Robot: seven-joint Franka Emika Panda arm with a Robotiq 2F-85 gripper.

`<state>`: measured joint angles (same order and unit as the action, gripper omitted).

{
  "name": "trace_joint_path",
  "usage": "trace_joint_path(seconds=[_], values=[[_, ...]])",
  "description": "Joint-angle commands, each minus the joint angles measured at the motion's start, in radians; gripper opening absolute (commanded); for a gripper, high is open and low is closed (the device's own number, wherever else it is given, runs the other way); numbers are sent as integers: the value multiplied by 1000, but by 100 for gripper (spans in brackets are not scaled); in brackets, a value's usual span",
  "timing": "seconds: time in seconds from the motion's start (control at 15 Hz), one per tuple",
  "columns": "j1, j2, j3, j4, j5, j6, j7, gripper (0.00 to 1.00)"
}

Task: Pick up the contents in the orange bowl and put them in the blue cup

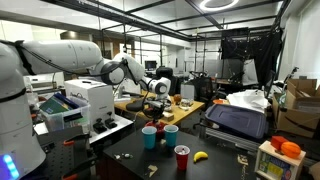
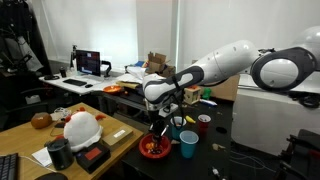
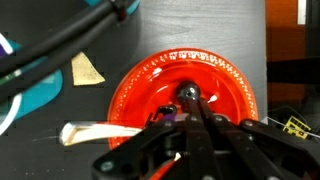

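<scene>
The orange bowl (image 2: 152, 150) sits on the black table, next to the blue cup (image 2: 188, 146). In the wrist view the bowl (image 3: 228, 85) fills the middle. My gripper (image 2: 160, 130) reaches straight down into it. Its fingers (image 3: 188, 100) come together at a small dark round piece (image 3: 188, 92) in the middle of the bowl and look shut on it. A small purple piece (image 3: 173, 114) lies in the bowl beside the fingers. In an exterior view the bowl sits below the gripper (image 1: 156, 100), and the blue cup is beside it.
A red cup and a banana (image 1: 200, 156) stand near the blue cup. Another blue cup (image 2: 203, 124) is behind it. A white-and-orange domed object (image 2: 82, 127) sits on the wooden desk. A tan triangular scrap (image 3: 85, 70) lies beside the bowl.
</scene>
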<state>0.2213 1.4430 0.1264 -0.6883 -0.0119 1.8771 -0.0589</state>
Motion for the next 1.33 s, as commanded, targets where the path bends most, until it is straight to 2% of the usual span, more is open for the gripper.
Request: trace_joint_path(seconds=[0.0, 0.4, 0.67, 1.27], values=[[-30, -97, 42, -63, 30, -100, -32, 1], [-81, -167, 121, -66, 82, -308, -86, 1], [-106, -185, 143, -57, 98, -406, -83, 1], [-162, -207, 150, -69, 100, -466, -54, 1]])
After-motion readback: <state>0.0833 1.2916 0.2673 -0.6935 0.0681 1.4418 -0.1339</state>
